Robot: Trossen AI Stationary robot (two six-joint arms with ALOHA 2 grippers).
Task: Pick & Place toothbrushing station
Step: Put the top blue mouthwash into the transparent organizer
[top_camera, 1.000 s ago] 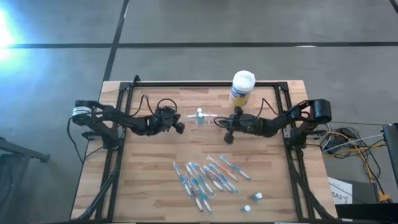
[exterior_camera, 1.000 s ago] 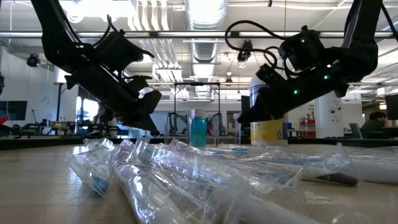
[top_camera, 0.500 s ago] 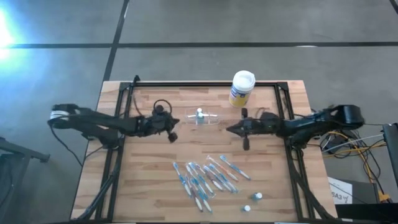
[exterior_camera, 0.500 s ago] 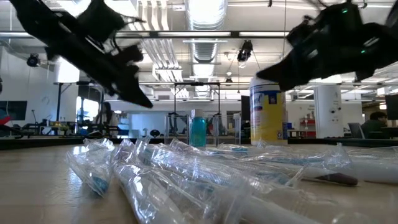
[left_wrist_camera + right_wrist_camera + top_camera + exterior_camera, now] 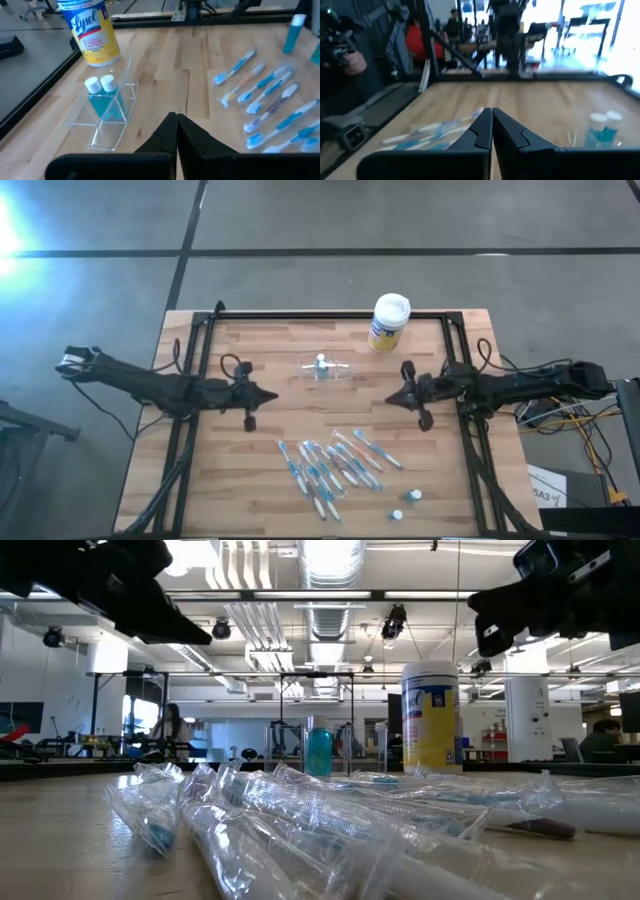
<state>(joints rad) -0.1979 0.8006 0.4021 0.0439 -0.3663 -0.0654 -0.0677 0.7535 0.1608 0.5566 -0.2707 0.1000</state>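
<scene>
The see-through plastic cup stands at the table's middle, toward the far edge, with two small white-capped tubes of blue liquid in it; it also shows in the right wrist view. Several wrapped blue-white and pink toothbrushes lie on the near half of the table. My left gripper is shut and empty, to the left of the cup, above the table. My right gripper is shut and empty, to the right of the cup.
A yellow canister with a white lid stands at the far edge, right of the cup. Two small white-capped tubes stand near the front right. A dark metal frame runs around the table. People show in the room behind.
Both arms have drawn back from the cup: my left gripper toward the table's left and near edges, my right gripper toward the right and near edges, both rising in the low view. The cup and toothbrushes have stayed where they were.
</scene>
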